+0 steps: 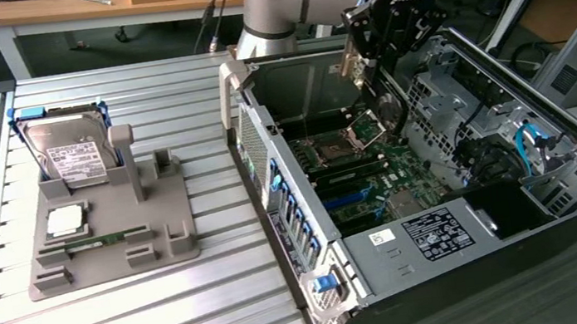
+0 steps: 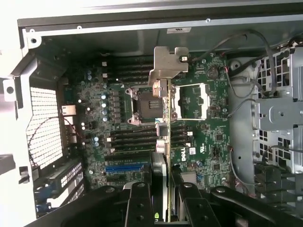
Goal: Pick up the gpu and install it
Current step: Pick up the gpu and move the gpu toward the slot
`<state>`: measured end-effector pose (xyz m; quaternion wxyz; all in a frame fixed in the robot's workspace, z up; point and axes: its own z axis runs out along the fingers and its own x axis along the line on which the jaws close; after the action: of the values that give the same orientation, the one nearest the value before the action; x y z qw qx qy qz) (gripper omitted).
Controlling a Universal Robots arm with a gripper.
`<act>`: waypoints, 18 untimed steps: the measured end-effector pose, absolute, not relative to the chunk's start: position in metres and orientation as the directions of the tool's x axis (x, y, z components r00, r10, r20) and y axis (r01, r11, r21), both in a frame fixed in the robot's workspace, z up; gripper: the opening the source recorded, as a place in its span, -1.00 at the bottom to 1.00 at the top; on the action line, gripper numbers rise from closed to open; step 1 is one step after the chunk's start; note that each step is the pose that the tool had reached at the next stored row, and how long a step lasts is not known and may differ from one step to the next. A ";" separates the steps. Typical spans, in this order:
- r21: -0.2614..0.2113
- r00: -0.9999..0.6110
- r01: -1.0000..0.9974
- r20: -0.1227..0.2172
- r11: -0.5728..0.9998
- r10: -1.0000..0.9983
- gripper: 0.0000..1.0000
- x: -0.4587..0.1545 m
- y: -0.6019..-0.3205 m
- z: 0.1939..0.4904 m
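Gripper (image 2: 165, 201) is pinching the gpu (image 2: 166, 111) edge-on between its jaws; gpu is hanging just over the motherboard (image 2: 208, 137), bracket end off to the side; whether it is touching the motherboard, cannot tell; hard drive (image 1: 73, 153) is sitting well apart from the motherboard.

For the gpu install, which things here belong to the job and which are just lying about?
Job: gpu, held between the fingers; open computer case; motherboard.
Lying about: hard drive; memory stick; grey holder.
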<state>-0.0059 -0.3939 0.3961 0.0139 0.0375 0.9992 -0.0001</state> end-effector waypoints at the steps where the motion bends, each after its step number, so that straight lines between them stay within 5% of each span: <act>1: 0.001 -0.997 0.075 -0.028 0.997 0.075 -0.47 -0.005 -0.394 0.396; 18: 0.001 -0.997 0.075 -0.028 0.997 0.075 -0.47 0.020 -0.396 0.389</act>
<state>0.0204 -0.3960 0.3892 0.0139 0.0375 0.9992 -0.0001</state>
